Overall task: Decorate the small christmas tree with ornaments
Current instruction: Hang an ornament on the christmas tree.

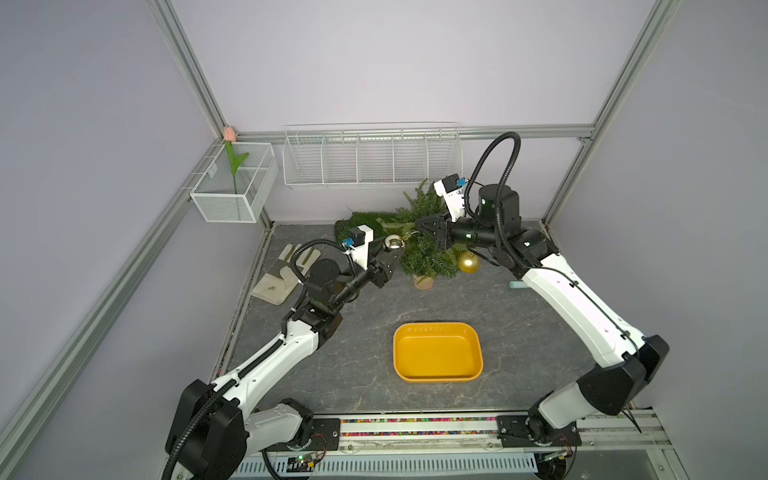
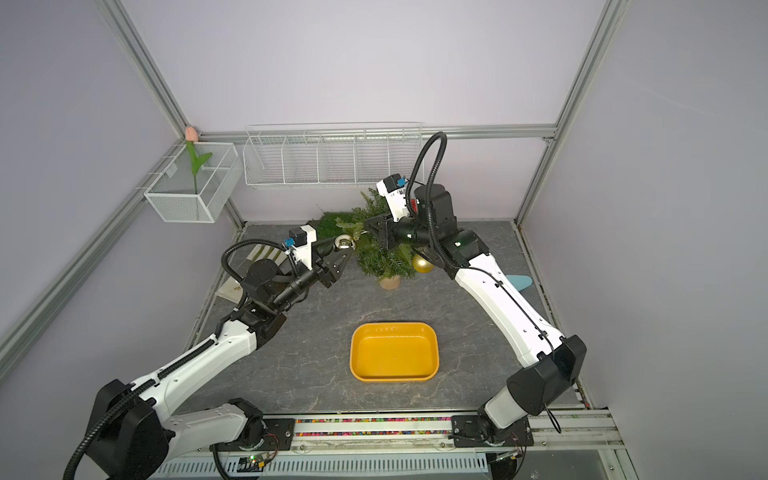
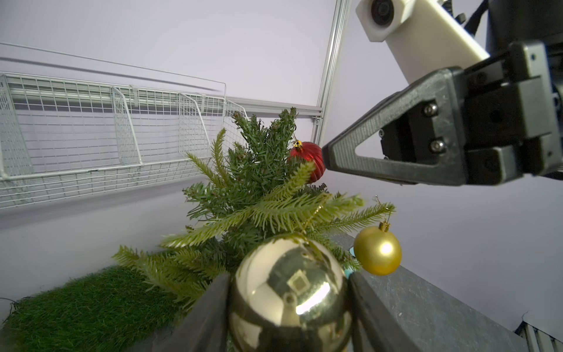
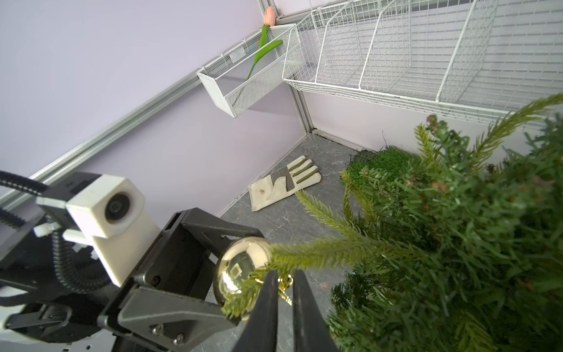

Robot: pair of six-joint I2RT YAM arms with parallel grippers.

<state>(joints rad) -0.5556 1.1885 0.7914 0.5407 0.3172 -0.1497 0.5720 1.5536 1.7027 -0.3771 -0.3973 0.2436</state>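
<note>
The small christmas tree (image 1: 424, 253) (image 2: 380, 255) stands at the back of the table on a tan base. A ribbed red ornament (image 3: 307, 161) hangs near its top, and a gold ornament (image 1: 469, 262) (image 3: 377, 250) hangs low on its right side. My left gripper (image 1: 392, 249) (image 3: 289, 277) is shut on the mirror-silver ornament (image 1: 392, 242) (image 4: 240, 268), held against a light branch tip on the tree's left. My right gripper (image 1: 417, 226) (image 4: 285, 274) reaches over the tree. Its jaws stand a narrow gap apart, with the silver ornament's gold cap and loop beyond their tips.
A yellow tray (image 1: 438, 326) sits at the table's front middle. A roll of green grass (image 1: 359, 222) lies behind the tree, and a work glove (image 1: 278, 276) lies at the left. On the walls hang a wire shelf (image 1: 370, 162) and a mesh basket (image 1: 232, 208) holding a tulip.
</note>
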